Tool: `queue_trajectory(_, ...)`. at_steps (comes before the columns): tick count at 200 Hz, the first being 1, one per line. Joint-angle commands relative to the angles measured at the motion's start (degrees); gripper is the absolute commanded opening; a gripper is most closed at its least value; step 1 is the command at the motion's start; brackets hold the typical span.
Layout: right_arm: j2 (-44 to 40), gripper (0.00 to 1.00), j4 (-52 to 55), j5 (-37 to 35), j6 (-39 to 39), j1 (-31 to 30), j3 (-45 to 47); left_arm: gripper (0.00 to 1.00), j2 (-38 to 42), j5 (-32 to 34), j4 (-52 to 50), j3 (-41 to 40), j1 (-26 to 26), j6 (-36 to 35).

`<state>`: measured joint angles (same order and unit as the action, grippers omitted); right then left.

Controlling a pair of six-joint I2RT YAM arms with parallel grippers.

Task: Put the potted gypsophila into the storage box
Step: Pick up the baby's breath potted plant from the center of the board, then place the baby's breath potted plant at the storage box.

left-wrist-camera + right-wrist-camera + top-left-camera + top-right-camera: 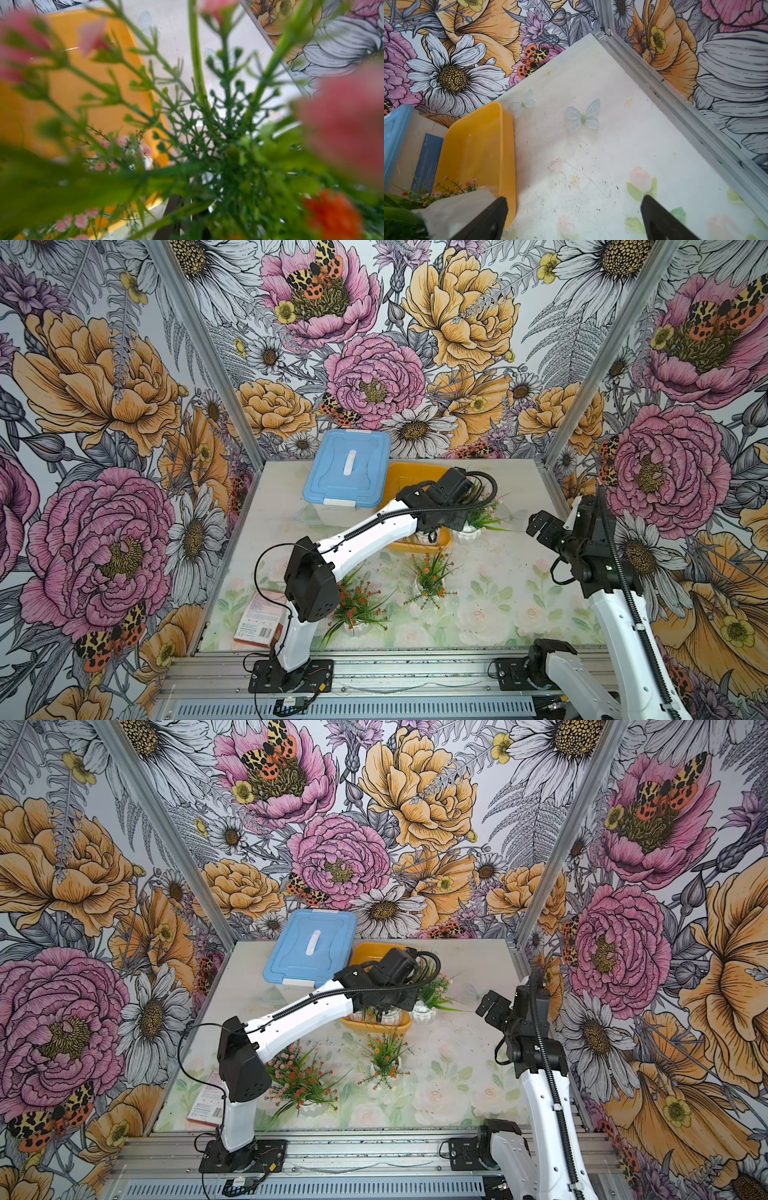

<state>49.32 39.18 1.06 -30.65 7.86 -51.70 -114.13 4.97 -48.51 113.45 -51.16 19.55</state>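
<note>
The storage box (pixel 415 549) is a shallow yellow-orange tray at the back of the table, also seen in the wrist views (pixel 83 83) (pixel 477 145). My left arm reaches over it. The left gripper (pixel 380 1013) is shut among the stems of a potted gypsophila (pixel 392 1017) whose white pot hangs in the air by the tray's right edge. In the left wrist view its green stems (pixel 224 128) and pink and orange flowers fill the picture and hide most of the dark fingers (pixel 175 209). My right gripper (pixel 573 220) hangs open and empty over bare table right of the tray (pixel 540 526).
The pink-flowered pot (pixel 469 531) seen just right of the tray is held up in the air by my left gripper. Two orange-flowered pots stand on the table nearer me (pixel 430 583) (pixel 357 608). A translucent box with a light-blue lid (pixel 347 468) sits left of the tray. A booklet (pixel 262 620) lies front left.
</note>
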Motion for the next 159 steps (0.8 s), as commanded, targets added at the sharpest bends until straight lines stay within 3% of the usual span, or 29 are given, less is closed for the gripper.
queue_trajectory(1, -0.03, 0.99, -3.9, -0.96, -4.48, 0.23, 0.49, 0.0, -0.22, -7.78, 5.87, 4.69, 4.52, -2.28)
queue_trajectory(61, -1.12, 0.99, -8.42, 1.3, -9.14, -1.21, 3.69, 0.0, -8.69, -13.93, 5.99, 15.18, 14.66, -4.83)
queue_trajectory(94, -1.25, 0.99, -9.07, -0.42, -9.89, -3.49, 4.18, 0.0, -12.42, -13.57, 5.89, 19.79, 18.62, -6.55)
queue_trajectory(159, 1.24, 0.99, -9.46, -5.34, -12.11, -6.09, 4.03, 0.0, -14.74, -9.47, 5.89, 17.95, 21.49, -9.22)
